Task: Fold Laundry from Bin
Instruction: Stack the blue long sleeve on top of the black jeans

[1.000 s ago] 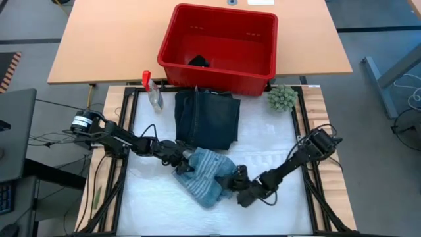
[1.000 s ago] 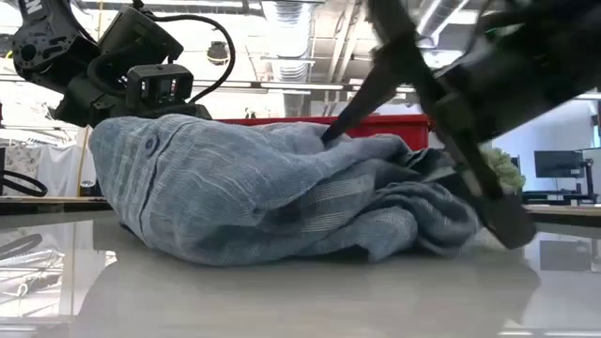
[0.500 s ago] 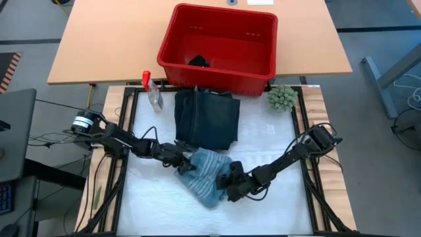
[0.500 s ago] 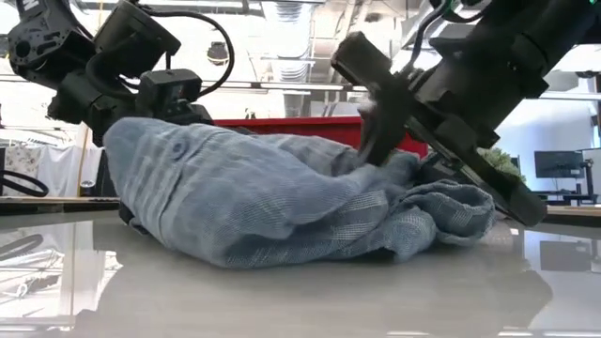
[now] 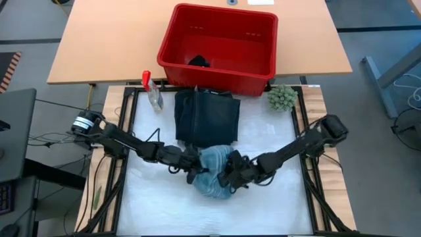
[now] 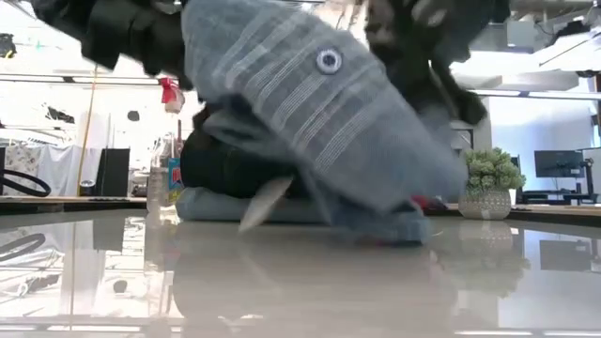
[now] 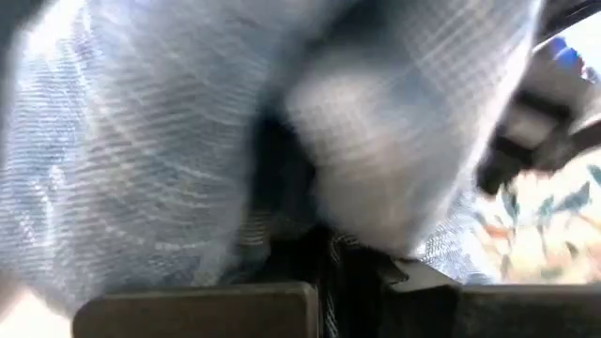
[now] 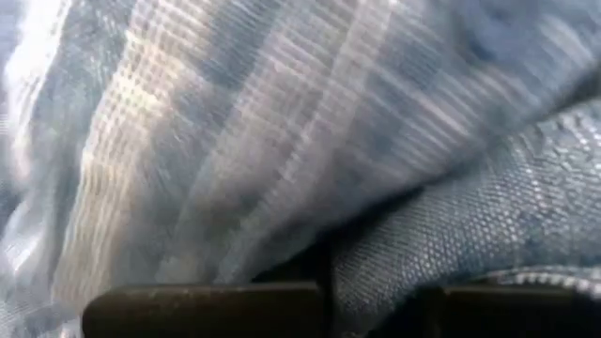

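Overhead, the high view shows the red bin (image 5: 220, 41) on the wooden table beyond the white work mat (image 5: 158, 207). A scrap of black cloth (image 5: 198, 62) lies on the bin floor. A folded dark navy garment (image 5: 207, 118) lies flat on the mat just in front of the bin. A clear spray bottle (image 5: 152, 92) with a red top stands near the bin's left corner, and a fuzzy green ball (image 5: 282, 97) sits near its right corner. The light blue shirt (image 5: 214, 172) is bunched at the mat's centre, touching the near edge of the navy garment. The left gripper (image 5: 193, 167) is clamped on the shirt's left side; the right gripper (image 5: 231, 175) is clamped on its right side.

Next, the low view shows the light blue shirt (image 6: 319, 113) raised above the mat, draped downward, with a button (image 6: 328, 61) visible on the fabric. Its lowest folds hang clear of the surface. Dark arm parts sit at both upper edges of the cloth. The green ball (image 6: 492, 172) and the spray bottle (image 6: 167, 164) stand behind.

Then, the left wrist view is filled with light blue weave (image 7: 169, 160), with the fingers (image 7: 282, 296) closed on it.

Finally, the right wrist view shows the same striped weave (image 8: 282, 122) pinched between closed fingers (image 8: 207, 308).
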Robot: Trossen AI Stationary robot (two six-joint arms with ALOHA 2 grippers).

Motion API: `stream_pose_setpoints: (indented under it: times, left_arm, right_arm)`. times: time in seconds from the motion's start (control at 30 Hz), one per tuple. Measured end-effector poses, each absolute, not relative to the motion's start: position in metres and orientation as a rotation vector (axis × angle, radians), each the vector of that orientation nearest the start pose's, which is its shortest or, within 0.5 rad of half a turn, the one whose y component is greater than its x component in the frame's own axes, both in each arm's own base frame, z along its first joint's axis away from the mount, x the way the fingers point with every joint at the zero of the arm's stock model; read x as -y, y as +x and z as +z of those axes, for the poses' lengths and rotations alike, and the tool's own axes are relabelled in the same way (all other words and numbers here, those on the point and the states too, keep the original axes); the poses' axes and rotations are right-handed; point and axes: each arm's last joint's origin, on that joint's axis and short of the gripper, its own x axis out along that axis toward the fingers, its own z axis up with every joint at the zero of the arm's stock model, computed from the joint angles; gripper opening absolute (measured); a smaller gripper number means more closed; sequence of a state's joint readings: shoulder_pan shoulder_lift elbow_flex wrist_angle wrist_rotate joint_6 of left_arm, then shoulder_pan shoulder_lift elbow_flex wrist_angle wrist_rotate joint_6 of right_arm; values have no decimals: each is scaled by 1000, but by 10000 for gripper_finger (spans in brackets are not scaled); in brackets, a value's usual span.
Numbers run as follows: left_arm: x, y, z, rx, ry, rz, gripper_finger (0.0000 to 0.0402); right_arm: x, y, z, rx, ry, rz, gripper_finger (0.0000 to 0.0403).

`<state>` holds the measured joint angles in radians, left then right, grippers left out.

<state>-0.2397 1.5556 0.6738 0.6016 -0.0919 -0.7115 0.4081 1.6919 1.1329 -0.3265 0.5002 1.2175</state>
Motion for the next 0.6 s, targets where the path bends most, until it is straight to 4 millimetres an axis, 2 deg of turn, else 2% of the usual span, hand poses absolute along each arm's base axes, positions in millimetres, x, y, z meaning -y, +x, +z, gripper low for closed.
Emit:
stream_pose_setpoints:
  times: [0.07, 0.13, 0.23, 0.37, 0.47, 0.6]
  left_arm:
    - [69, 307, 211, -253, -620, 8, 3]
    - [59, 306, 225, -261, -597, 139, 2]
    - [40, 302, 237, -273, -526, 329, 2]
    - [11, 298, 266, -205, -472, 437, 1]
    - [-18, 297, 264, -213, -475, 547, 1]
    - [-51, 292, 262, -211, -572, 625, 1]
  right_arm:
    - [-115, 322, 237, -601, 673, -522, 33]
    - [-96, 317, 259, -586, 635, -537, 33]
    - [-63, 308, 277, -586, 555, -579, 33]
    - [-19, 305, 298, -537, 450, -598, 33]
    - [20, 309, 302, -523, 413, -599, 33]
    - [67, 318, 292, -524, 452, -592, 33]
